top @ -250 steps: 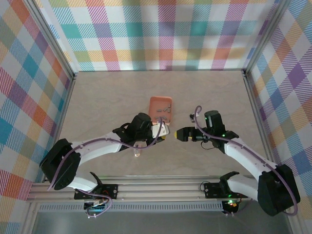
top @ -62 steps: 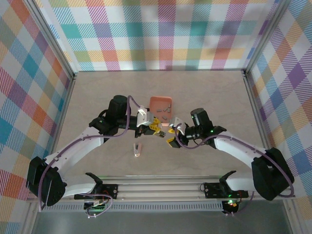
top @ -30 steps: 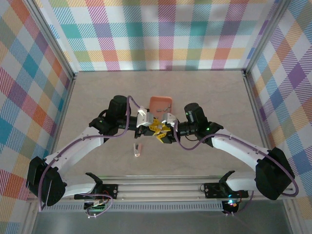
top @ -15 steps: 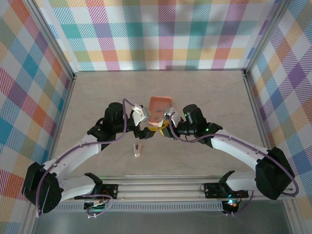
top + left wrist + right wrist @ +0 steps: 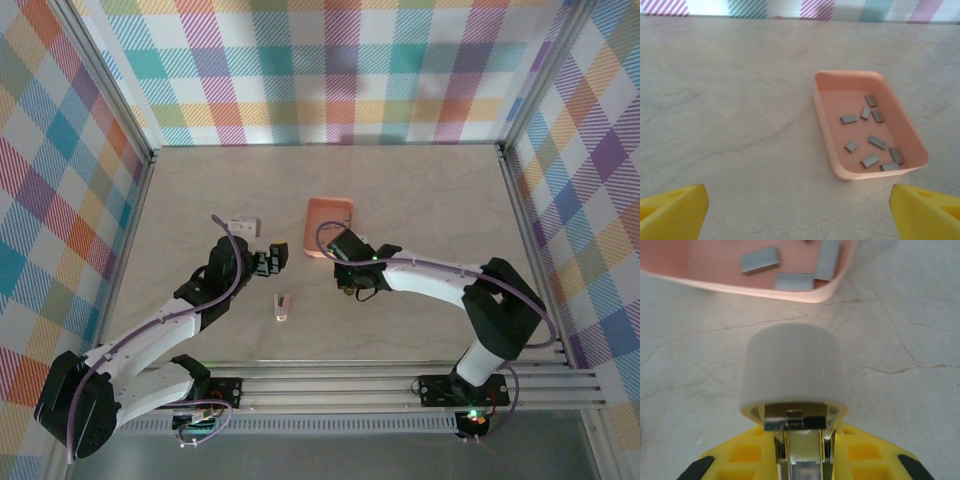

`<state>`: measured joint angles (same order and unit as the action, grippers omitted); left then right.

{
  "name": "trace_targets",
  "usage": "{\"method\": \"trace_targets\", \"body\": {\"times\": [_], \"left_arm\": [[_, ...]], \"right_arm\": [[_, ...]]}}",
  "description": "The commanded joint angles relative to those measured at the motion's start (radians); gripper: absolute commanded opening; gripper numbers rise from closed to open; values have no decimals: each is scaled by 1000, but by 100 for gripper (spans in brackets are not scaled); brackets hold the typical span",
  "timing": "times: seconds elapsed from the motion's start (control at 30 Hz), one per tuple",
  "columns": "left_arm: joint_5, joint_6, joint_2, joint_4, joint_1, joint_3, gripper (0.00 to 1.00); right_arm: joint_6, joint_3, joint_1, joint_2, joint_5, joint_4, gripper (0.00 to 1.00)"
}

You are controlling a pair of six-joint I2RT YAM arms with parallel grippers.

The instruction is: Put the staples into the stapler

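Saw stapler [image 5: 794, 375] clamped in right claw [image 5: 799, 442], near tray [image 5: 826, 120]. Found left claw [image 5: 800, 215] spread wide, empty, over tabletop [image 5: 740, 125]. Noted staples [image 5: 869, 140] loose in tray, none picked. Judged grip done; picking, loading left.

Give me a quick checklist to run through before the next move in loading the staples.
1. Right gripper shut on the stapler: ok.
2. Left gripper open and holding nothing: ok.
3. Staples lying loose inside the tray: ok.
4. Stapler's end pointing toward the tray: ok.
5. Stapler's channel open for loading: cannot tell.
6. Small pink piece on the table apart from both arms: ok.
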<state>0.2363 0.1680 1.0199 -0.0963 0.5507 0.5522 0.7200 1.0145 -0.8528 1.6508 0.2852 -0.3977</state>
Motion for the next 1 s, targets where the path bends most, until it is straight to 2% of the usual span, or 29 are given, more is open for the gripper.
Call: {"method": "trace_targets", "body": {"times": [0.0,0.5,0.6,0.67,0.73,0.97], "left_arm": [[72,53,-30,24,-9,-18,93],[74,44,-14,30,-9,-24,93],[71,41,-8,27,-9,-21,93],[69,40,-4,27,-9,-18,93],[69,40,0,29,-9,-15,93],[59,45,8,36,-9,-11,93]], "right_arm": [[139,69,-11,57,82,-103,14],[171,133,-25,174,33,-96,19],[170,137,-25,182,24,-100,27],[168,140,-26,177,21,-112,37],[160,144,-27,158,30,-125,42],[111,132,-26,41,55,-168,48]]}}
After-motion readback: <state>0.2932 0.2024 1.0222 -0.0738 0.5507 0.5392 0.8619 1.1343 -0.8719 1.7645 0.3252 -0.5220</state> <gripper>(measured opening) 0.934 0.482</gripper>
